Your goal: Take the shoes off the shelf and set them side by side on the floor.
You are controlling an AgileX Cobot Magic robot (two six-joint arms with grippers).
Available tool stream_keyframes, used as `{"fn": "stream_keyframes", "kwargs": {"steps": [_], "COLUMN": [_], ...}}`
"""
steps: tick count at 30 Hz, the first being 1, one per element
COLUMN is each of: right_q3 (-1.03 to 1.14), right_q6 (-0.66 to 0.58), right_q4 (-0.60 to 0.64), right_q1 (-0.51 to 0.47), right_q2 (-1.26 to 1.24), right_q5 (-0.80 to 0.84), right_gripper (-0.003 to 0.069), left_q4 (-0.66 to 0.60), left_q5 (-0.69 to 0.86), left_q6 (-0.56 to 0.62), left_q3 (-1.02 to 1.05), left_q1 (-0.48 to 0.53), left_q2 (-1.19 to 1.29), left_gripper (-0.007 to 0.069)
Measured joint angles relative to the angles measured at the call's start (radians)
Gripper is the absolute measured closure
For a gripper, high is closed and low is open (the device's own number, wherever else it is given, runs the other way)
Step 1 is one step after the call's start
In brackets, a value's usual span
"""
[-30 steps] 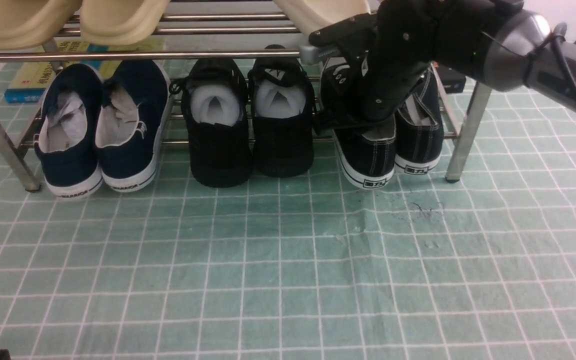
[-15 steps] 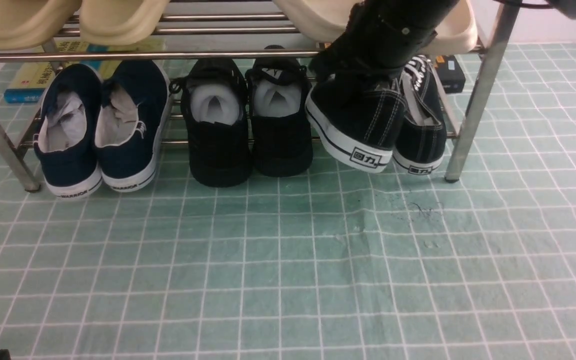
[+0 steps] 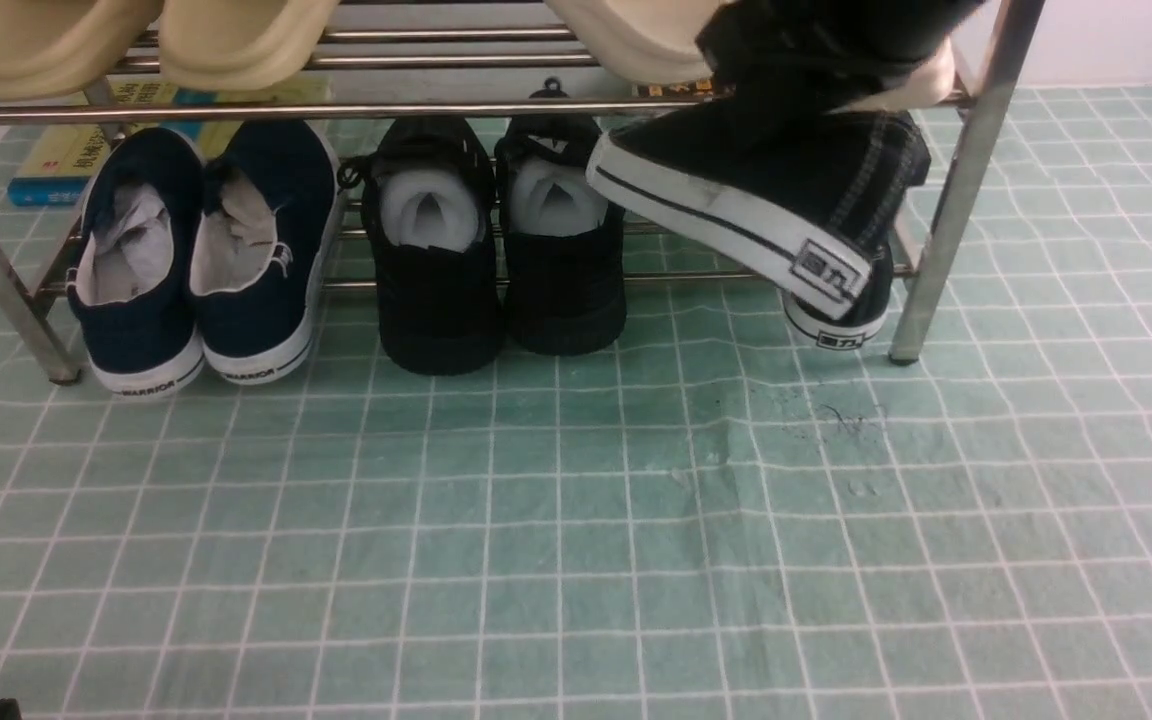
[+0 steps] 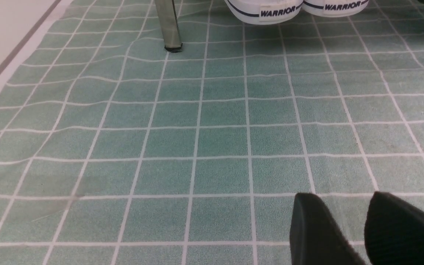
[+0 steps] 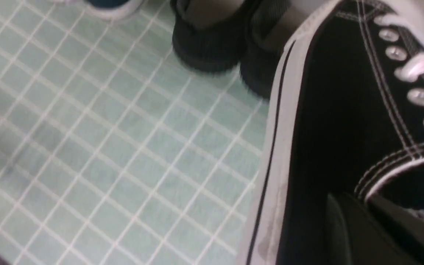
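One black canvas shoe hangs tilted in the air in front of the shelf, its white striped sole turned toward me and its heel low at the right. My right gripper is shut on the shoe's side wall at the opening, one finger outside and one inside. In the front view that gripper is mostly above the frame's top. The second shoe stays on the lower tier behind it, only its heel showing. My left gripper hovers low over the floor, open and holding nothing.
Navy slip-ons and all-black lace-ups fill the lower tier to the left. Beige slippers lie on the top tier. The shelf's right leg stands beside the held shoe. A book lies behind the rack.
The right gripper has lifted the left shoe of the pair off the lower tier; it rose and tipped, its heel swinging right. The arm has moved up, mostly out of the front view.
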Motion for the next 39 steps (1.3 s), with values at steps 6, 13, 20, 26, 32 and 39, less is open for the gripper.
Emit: {"fn": "stream_keyframes", "kwargs": {"steps": [6, 13, 20, 26, 32, 39], "right_q3": [0.234, 0.397, 0.408, 0.408, 0.408, 0.408], "right_q6": [0.000, 0.022, 0.118, 0.229, 0.298, 0.323], "right_q4": [-0.002, 0.001, -0.086, -0.231, -0.322, -0.358], "right_q1": [0.074, 0.183, 0.216, 0.216, 0.216, 0.216], "right_q2": [-0.173, -0.164, -0.048, 0.004, 0.010, 0.022], "right_q5": [0.000, 0.001, -0.003, -0.016, -0.017, -0.098], "right_gripper": [0.0650, 0.0650, 0.0648, 0.0647, 0.0645, 0.0643], "left_q4": [0.000, 0.000, 0.000, 0.000, 0.000, 0.001], "left_q5": [0.000, 0.000, 0.000, 0.000, 0.000, 0.000], "left_q6": [0.000, 0.000, 0.000, 0.000, 0.000, 0.000], "left_q3": [0.000, 0.000, 0.000, 0.000, 0.000, 0.000], "left_q1": [0.000, 0.000, 0.000, 0.000, 0.000, 0.000], "left_q2": [0.000, 0.000, 0.000, 0.000, 0.000, 0.000], "left_gripper": [0.0382, 0.0382, 0.0382, 0.0383, 0.0383, 0.0385]}}
